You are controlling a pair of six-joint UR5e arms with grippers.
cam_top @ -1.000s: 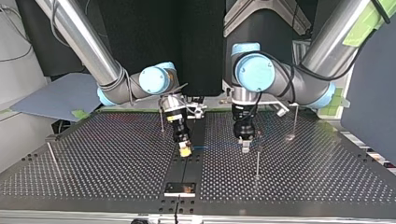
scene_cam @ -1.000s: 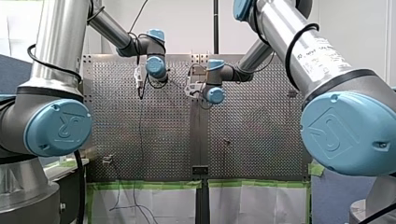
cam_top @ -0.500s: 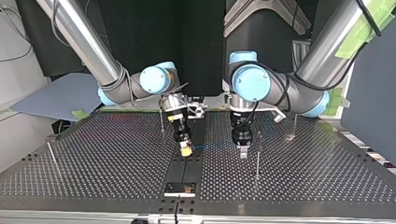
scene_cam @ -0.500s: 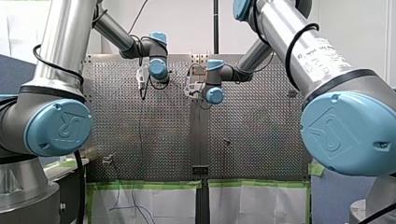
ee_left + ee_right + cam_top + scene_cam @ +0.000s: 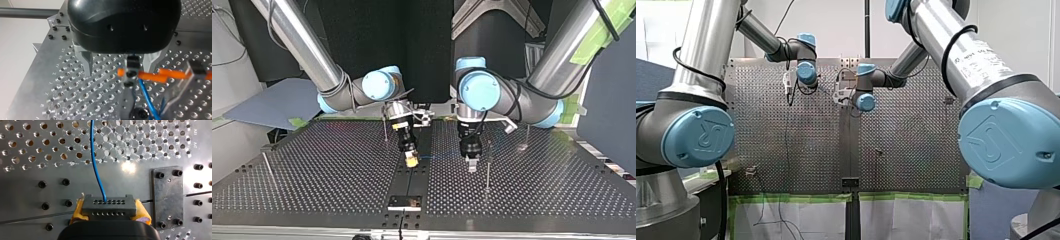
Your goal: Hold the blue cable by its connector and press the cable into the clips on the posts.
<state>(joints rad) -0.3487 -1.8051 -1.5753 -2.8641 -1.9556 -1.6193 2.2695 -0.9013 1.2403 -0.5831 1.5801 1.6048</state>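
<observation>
My right gripper (image 5: 109, 211) is shut on the dark grey connector (image 5: 108, 205), with a yellow pad (image 5: 79, 210) on each side. The blue cable (image 5: 96, 162) leaves the connector and runs ahead over the perforated table. In the top view the right gripper (image 5: 411, 160) hangs low near the middle, and the cable (image 5: 442, 157) stretches across to my left gripper (image 5: 472, 164). The left gripper (image 5: 117, 72) is open, its metal fingers (image 5: 86, 63) straddling a post with a black clip (image 5: 131, 67). The blue cable (image 5: 145, 92) passes under that clip.
A second clip (image 5: 197, 67) with orange bars stands beside the left gripper. Thin posts (image 5: 488, 170) (image 5: 385, 130) (image 5: 267, 167) rise from the table. A black bolted plate (image 5: 168, 197) lies beside the connector. The same plate (image 5: 404, 201) sits near the table's front edge in the top view.
My left arm has shifted slightly towards the top view's left, closer to the middle. The right arm and the connector have stayed put.
</observation>
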